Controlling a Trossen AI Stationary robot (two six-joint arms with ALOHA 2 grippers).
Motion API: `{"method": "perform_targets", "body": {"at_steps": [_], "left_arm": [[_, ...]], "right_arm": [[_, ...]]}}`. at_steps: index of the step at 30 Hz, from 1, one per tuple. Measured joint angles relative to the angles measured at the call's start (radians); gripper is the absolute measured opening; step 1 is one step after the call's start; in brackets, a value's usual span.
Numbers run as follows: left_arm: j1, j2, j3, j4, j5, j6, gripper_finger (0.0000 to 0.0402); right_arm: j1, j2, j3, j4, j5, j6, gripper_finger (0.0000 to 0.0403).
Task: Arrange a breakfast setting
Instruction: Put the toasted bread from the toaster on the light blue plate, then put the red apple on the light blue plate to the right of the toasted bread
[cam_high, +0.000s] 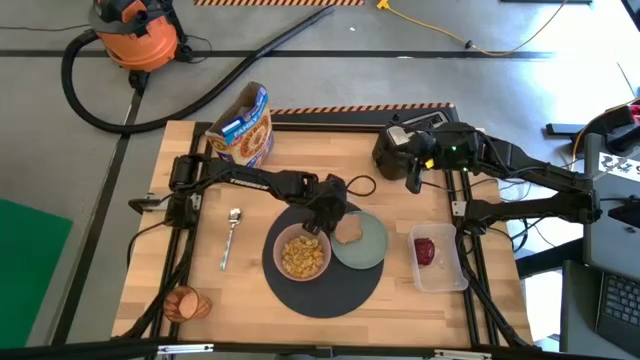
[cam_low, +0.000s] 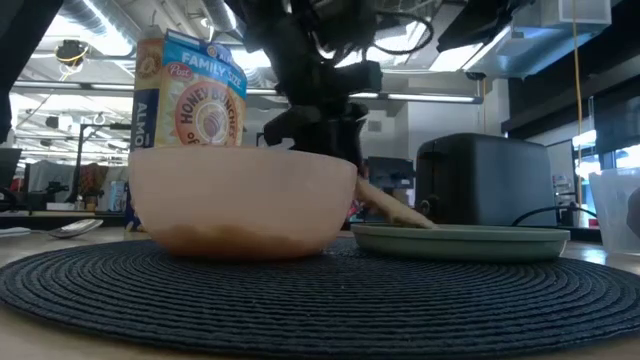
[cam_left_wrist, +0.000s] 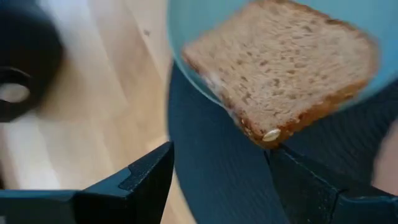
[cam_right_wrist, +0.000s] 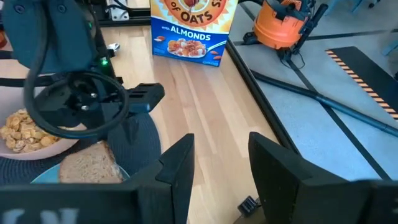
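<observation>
A pink bowl (cam_high: 303, 255) with cereal stands on the round dark-grey mat (cam_high: 322, 292). The pale green plate (cam_high: 368, 245) rests on the mat's right part. A toast slice (cam_left_wrist: 286, 62) lies on the plate's left side, one corner past the rim over the mat. My left gripper (cam_left_wrist: 217, 180) hovers open just above and left of the toast (cam_high: 349, 232), one finger touching the toast's raised left edge. The metal spoon (cam_high: 231, 235) lies left of the mat. An orange cup (cam_high: 186, 303) lies on its side near the front-left corner. The red apple (cam_high: 425, 250) sits in a clear tub. My right gripper (cam_right_wrist: 221, 165) stands open, high by the toaster.
A black toaster (cam_high: 398, 150) stands at the back right, its cord running off to the right. A cereal box (cam_high: 243, 125) stands at the back left. The clear tub (cam_high: 440, 262) is right of the plate. Bare wood lies between the spoon and the cup.
</observation>
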Motion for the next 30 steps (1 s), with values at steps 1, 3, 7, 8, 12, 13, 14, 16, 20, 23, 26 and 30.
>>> {"method": "perform_targets", "body": {"at_steps": [1, 3, 7, 8, 12, 13, 14, 16, 20, 23, 26, 30], "left_arm": [[0.0, 0.0, 0.0, -0.018, 0.008, 0.0, 0.025], [-0.002, 0.001, 0.0, -0.034, 0.031, 0.0, 0.025], [-0.002, 0.001, 0.0, -0.031, 0.125, 0.033, 0.025], [-0.002, 0.001, 0.0, -0.029, 0.143, 0.041, 0.025], [-0.001, 0.001, 0.0, 0.001, 0.186, 0.046, 0.025], [-0.001, 0.001, 0.0, 0.009, 0.186, 0.048, 0.025], [-0.001, 0.001, 0.0, 0.013, 0.182, 0.052, 0.025], [0.004, 0.001, 0.0, 0.03, 0.163, 0.057, 0.025], [0.02, 0.001, 0.0, 0.06, 0.133, 0.046, 0.025], [0.026, 0.001, 0.0, 0.06, 0.104, 0.019, 0.025], [0.025, 0.0, 0.0, 0.063, 0.025, -0.046, 0.025], [0.03, -0.015, 0.0, 0.072, 0.038, -0.158, 0.025]], "right_arm": [[0.0, 0.0, 0.0, 0.0, 0.0, -0.003, 0.014], [0.0, 0.0, 0.0, 0.0, 0.0, -0.009, 0.014], [0.0, 0.0, 0.0, 0.009, 0.0, -0.027, 0.014], [0.0, 0.0, 0.0, 0.012, 0.0, -0.027, 0.014], [0.0, 0.0, 0.0, 0.016, 0.0, -0.03, 0.014], [0.0, 0.001, 0.0, 0.017, 0.0, -0.03, 0.014], [0.0, 0.001, 0.0, 0.017, 0.0, -0.03, 0.014], [0.0, 0.001, 0.0, 0.017, 0.006, -0.029, 0.014], [0.0, 0.001, 0.0, 0.006, 0.027, -0.014, 0.014], [0.0, 0.001, 0.0, -0.042, 0.027, 0.037, 0.014], [0.002, 0.001, -0.003, -0.105, 0.049, 0.109, 0.014], [0.036, -0.024, -0.023, -0.182, 0.128, 0.212, 0.014]]}}
